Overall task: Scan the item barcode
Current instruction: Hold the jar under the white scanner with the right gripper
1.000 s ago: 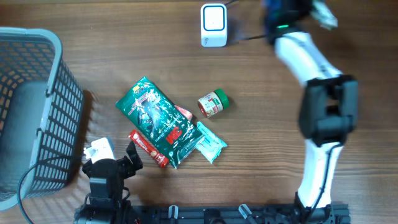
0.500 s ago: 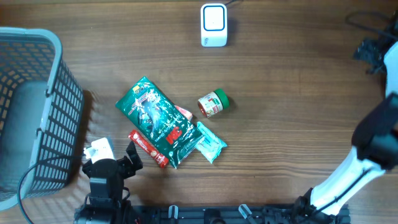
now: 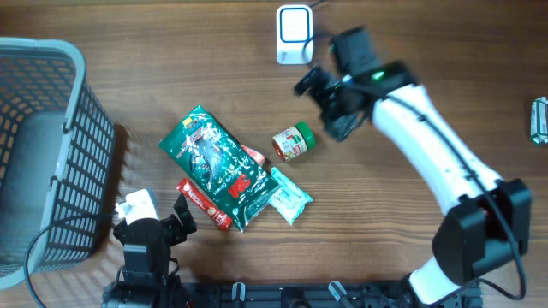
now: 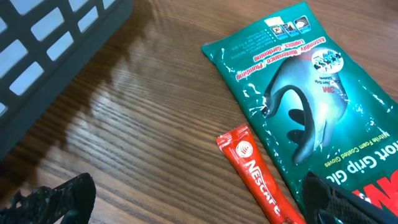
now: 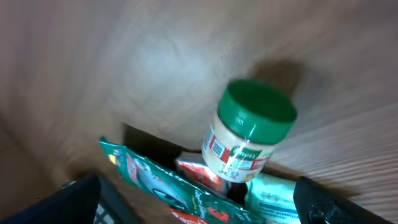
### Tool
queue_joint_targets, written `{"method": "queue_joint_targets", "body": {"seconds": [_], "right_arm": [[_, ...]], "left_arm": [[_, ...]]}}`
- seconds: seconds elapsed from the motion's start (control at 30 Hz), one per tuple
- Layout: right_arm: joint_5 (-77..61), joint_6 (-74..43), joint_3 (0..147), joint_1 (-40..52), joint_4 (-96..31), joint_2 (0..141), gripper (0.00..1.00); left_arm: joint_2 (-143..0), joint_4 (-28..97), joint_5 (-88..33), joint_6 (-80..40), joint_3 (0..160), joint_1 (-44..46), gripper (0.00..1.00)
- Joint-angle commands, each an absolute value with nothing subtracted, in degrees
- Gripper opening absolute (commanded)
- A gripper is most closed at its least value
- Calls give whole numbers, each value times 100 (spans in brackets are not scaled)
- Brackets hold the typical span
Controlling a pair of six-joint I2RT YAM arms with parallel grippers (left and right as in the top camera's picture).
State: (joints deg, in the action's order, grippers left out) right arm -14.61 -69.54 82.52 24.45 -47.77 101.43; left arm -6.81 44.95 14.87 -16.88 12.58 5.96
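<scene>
My right fingers (image 3: 324, 104), spread and empty, hang just beside the green-lidded jar (image 3: 294, 142) lying sideways on the desk (image 3: 171, 51), lid end nearest them (left fingers (image 3: 158, 221), also spread, well apart).

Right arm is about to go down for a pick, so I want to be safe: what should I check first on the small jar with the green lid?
1. Right claw open: ok.
2. Small white jar with a green lid lying clear of the flat red sachet: ok.
3. Right wrist view sharp: not ok, blurred.
4. Jar's barcode facing up: cannot tell.
5. White box-shaped scanner uncovered: ok.
6. Left claw open and away from the jar: ok.
</scene>
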Motion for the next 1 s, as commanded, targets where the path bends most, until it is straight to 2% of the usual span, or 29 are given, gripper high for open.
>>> {"method": "queue_joint_targets", "body": {"seconds": [0.0,0.4,0.43,0.5,0.53,0.6,0.67,0.83,0.97], "right_arm": [[-1114,-7662,7706,2650,-4366,10221,100],[-880,-7959,7605,2655,-3844,11507,100],[-880,-7944,7605,2657,-3811,11566,95],[-714,-7730,7605,2661,-3789,11583,77],[-635,-7620,7605,2661,-3787,11583,73],[-497,-7041,7605,2661,-3660,11570,65],[-158,-6372,7627,2655,-3603,11472,61],[860,-4018,7800,2650,-3310,10401,62],[1037,-2681,7800,2650,-2589,9948,62]], "left_arm": [[-650,4486,1437,-1699,1256,626,100],[-650,4486,1437,-1699,1256,626,100],[-650,4486,1437,-1699,1256,626,100],[-650,4486,1437,-1699,1256,626,100],[-650,4486,1437,-1699,1256,626,100],[-650,4486,1437,-1699,1256,626,100],[-650,4486,1437,-1699,1256,626,100],[-650,4486,1437,-1699,1256,626,100],[-650,4486,1437,-1699,1256,626,100]]}}
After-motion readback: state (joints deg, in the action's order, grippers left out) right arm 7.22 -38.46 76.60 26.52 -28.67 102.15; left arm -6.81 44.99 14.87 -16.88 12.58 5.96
